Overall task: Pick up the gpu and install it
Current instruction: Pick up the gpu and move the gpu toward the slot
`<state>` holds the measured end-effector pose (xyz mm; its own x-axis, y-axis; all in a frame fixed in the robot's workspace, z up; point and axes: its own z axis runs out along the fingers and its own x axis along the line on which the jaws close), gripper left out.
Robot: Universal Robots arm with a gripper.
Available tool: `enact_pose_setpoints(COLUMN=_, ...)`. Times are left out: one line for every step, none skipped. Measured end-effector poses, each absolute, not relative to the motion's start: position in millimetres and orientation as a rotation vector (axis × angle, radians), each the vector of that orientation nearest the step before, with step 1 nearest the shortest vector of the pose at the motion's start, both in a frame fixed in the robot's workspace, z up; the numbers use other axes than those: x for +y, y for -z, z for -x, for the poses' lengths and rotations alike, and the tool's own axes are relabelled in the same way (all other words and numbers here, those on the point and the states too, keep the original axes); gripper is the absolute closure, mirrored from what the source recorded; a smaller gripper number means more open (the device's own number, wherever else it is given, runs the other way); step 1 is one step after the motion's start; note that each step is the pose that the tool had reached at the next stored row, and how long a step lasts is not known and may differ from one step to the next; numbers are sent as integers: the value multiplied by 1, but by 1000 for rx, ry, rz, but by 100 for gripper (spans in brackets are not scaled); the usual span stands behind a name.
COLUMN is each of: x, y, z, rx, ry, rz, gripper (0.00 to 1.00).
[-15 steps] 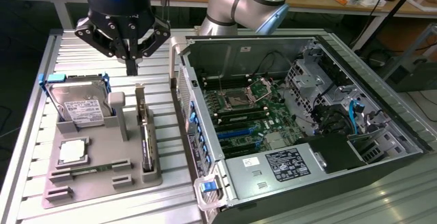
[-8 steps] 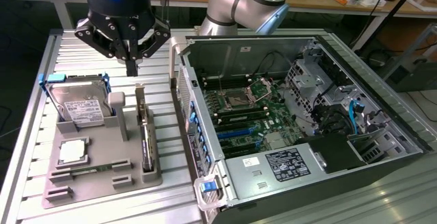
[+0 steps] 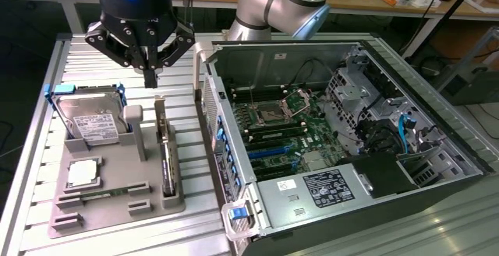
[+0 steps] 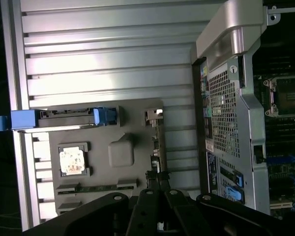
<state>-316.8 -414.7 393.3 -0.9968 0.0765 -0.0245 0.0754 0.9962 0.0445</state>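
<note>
Along the grey tray's edge nearest the PC case, gpu stood on edge, lower part hidden in its slot. Gripper hovered over its bracket end, fully closed, empty.
</note>
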Motion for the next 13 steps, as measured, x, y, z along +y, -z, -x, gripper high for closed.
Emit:
enact_pose_setpoints(x=-415, y=-393, z=317, rx=3112, ry=-68, rz=-118, gripper=89)
enact_pose_setpoints(x=-419, y=-393, z=317, rx=3112, ry=-68, rz=-118, gripper=89)
enact_pose_setpoints(x=-423, y=-393, z=317, rx=3113, ry=-68, rz=-118, gripper=89)
enact_pose_setpoints(x=-423, y=-393, z=317, rx=3113, ry=-68, rz=-118, gripper=89)
enact_pose_setpoints(x=-423, y=-393, z=317, rx=3112, ry=-68, rz=-118, gripper=89)
enact_pose_setpoints(x=-424, y=-393, z=317, rx=3113, ry=-68, rz=-118, gripper=89)
enact_pose_setpoints(x=-424, y=-393, z=317, rx=3113, ry=-68, rz=-118, gripper=89)
enact_pose_setpoints(x=-424, y=-393, z=317, rx=3113, ry=-68, rz=-118, gripper=89)
enact_pose_setpoints(x=-425, y=-393, z=317, rx=3112, ry=-68, rz=-118, gripper=89)
enact_pose_setpoints(x=-425, y=-393, z=317, rx=3113, ry=-68, rz=-118, gripper=89)
enact_pose_setpoints(x=-426, y=-393, z=317, rx=3112, ry=-68, rz=-118, gripper=89)
enact_pose_setpoints(x=-426, y=-393, z=317, rx=3112, ry=-68, rz=-118, gripper=89)
enact_pose_setpoints(x=-427, y=-393, z=317, rx=3112, ry=-68, rz=-118, gripper=89)
